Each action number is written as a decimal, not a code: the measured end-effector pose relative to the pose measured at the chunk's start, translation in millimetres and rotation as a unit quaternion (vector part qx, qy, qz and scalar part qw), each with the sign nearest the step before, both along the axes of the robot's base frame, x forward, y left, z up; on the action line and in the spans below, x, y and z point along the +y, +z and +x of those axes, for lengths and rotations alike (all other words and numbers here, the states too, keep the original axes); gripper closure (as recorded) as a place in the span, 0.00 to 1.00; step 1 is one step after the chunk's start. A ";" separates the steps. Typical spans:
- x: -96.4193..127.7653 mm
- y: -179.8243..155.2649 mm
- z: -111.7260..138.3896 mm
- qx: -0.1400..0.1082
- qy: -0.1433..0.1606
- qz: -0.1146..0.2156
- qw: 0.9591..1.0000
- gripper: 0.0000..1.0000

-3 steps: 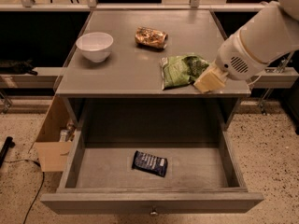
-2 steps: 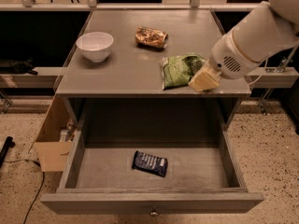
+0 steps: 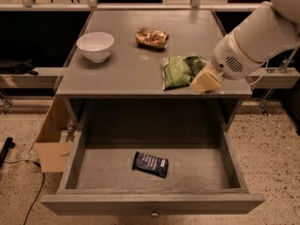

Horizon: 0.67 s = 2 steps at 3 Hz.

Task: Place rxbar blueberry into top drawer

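A cardboard box (image 3: 51,146) stands open on the speckled floor at far left, beside the grey table (image 3: 122,74). On the tabletop a white bowl (image 3: 95,45) sits at the left, a brown can (image 3: 151,36) lies toward the far middle, and a green bag (image 3: 180,70) lies near the right front edge. Below, the drawer (image 3: 150,203) is pulled well out toward you. The bar (image 3: 150,164) lies flat on the drawer floor, a little left of centre and apart from every wall. Its long axis runs left to right, with the right end swung slightly nearer.

Further right, the gripper (image 3: 206,81) hangs well above tabletop height over the table's near right edge. It is just beside the green bag's right corner or touching it; you cannot tell which. It is set wide and still opening, and it does not hold the bar. The white arm (image 3: 258,36) slopes up and away to the upper right.

The relation that matters to you is this: the bar lies below, nearer and to the left of the gripper, well apart from it. Judged from this, the bar is already where the task wants it. The opening gripper still makes the coming move likely a reach down and nearer, toward the open drawer. The risk is the green bag, since a careless sweep could drag it off the edge and into the open drawer.
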<state>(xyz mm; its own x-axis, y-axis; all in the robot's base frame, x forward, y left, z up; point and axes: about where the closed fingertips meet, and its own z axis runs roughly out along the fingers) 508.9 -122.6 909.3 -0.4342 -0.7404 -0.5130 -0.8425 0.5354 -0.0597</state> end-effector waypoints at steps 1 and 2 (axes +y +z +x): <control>0.0 0.0 0.0 0.000 0.000 0.000 1.000 0.05; 0.1 0.0 0.0 0.000 0.000 0.000 1.000 0.00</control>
<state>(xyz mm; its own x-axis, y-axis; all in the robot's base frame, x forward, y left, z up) 508.9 -122.5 909.3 -0.4341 -0.7405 -0.5130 -0.8426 0.5353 -0.0597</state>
